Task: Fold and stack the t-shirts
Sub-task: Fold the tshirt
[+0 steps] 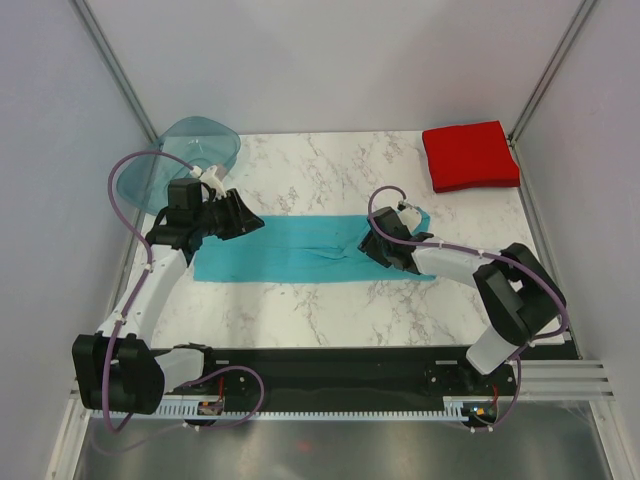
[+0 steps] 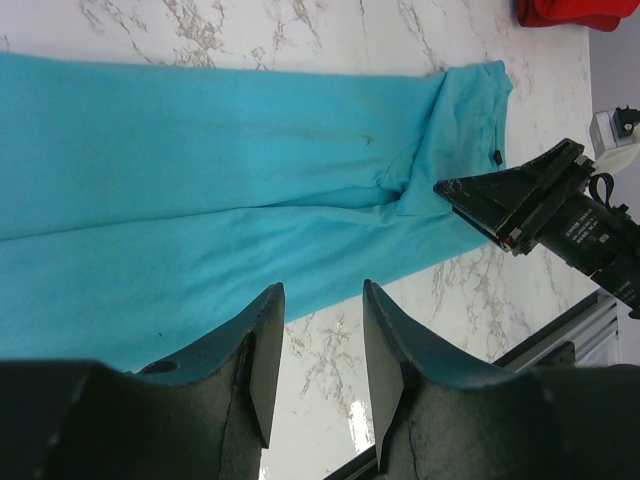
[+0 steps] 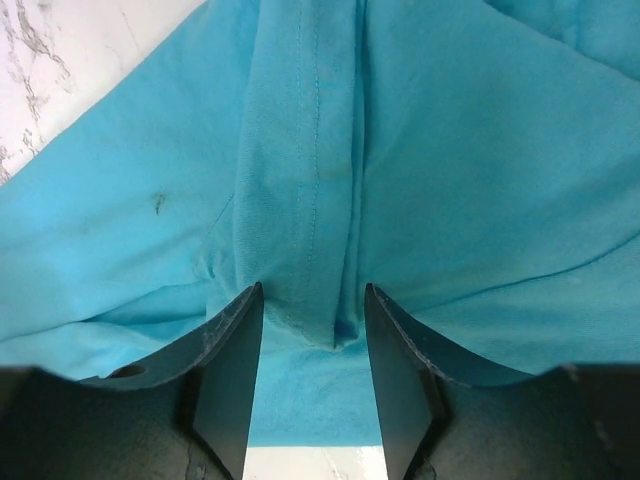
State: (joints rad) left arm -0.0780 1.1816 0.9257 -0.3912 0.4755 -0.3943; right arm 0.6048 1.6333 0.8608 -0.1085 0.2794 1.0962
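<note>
The turquoise t-shirt (image 1: pixel 300 252) lies flat across the middle of the table, folded into a long strip. The red t-shirt (image 1: pixel 470 155) sits as a folded square at the back right corner. My left gripper (image 1: pixel 252 222) is open and empty at the strip's left end; in the left wrist view (image 2: pixel 322 300) its jaws hang over bare marble just off the cloth's edge (image 2: pixel 200 180). My right gripper (image 1: pixel 368 246) is low over the strip's right part. In the right wrist view (image 3: pixel 312 300) its jaws are open, with a raised ridge of turquoise cloth (image 3: pixel 300 200) between them.
A translucent teal plastic tray (image 1: pixel 190 155) stands at the back left, just behind my left arm. The marble table (image 1: pixel 330 170) ends at a black rail (image 1: pixel 330 365) in front. The red shirt's edge (image 2: pixel 570 12) and my right gripper (image 2: pixel 540 205) show in the left wrist view.
</note>
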